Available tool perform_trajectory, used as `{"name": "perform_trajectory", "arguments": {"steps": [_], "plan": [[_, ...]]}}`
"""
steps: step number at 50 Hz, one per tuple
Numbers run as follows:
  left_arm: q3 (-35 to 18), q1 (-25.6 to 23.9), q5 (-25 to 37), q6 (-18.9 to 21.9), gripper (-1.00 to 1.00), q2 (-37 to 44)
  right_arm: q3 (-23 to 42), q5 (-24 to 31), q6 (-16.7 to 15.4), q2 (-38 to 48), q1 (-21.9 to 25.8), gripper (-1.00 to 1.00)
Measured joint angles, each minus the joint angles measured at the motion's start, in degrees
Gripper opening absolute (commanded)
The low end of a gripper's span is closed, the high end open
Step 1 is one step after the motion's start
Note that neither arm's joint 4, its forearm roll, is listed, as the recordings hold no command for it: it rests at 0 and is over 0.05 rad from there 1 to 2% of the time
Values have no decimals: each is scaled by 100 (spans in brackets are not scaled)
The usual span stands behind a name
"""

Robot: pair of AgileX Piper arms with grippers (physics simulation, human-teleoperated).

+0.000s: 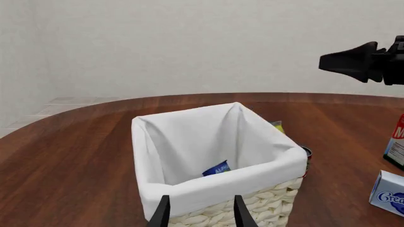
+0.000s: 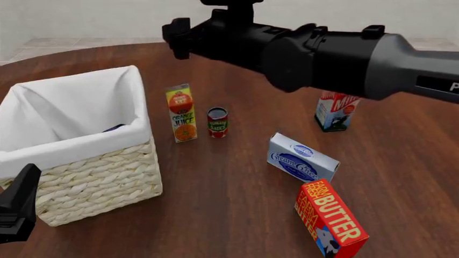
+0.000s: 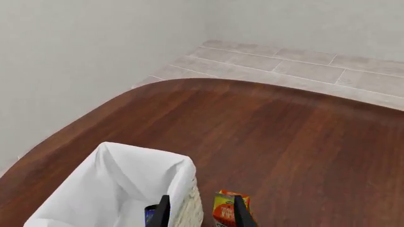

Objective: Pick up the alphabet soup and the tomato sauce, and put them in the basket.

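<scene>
Fingers of the left gripper [image 1: 200, 212] and right gripper [image 3: 200, 212] are spread, empty; alphabet soup [image 1: 216, 168] lies inside the basket [image 2: 107, 177].

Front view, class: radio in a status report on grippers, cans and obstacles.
Both grippers open, empty. Alphabet soup in basket. Tomato sauce on table beside orange juice carton; carton crowds it.

Left arm: mostly out of frame; only its dark tip shows at the table's near left corner.
Left gripper [image 1: 200, 212]: empty, fingers parted, aimed forward and down.
Right arm [image 2: 337, 56]: raised high above the table, stretched from the right toward the far left.
Right gripper [image 3: 200, 212]: empty, fingers parted, tilted down.
</scene>
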State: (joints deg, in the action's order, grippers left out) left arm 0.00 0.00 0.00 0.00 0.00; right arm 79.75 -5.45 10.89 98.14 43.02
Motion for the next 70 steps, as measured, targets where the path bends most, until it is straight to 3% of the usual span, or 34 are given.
{"name": "perform_trajectory", "arguments": {"steps": [70], "plan": [[0, 0, 0, 0, 100, 0, -588, -190, -403, 62, -1017, 100]]}}
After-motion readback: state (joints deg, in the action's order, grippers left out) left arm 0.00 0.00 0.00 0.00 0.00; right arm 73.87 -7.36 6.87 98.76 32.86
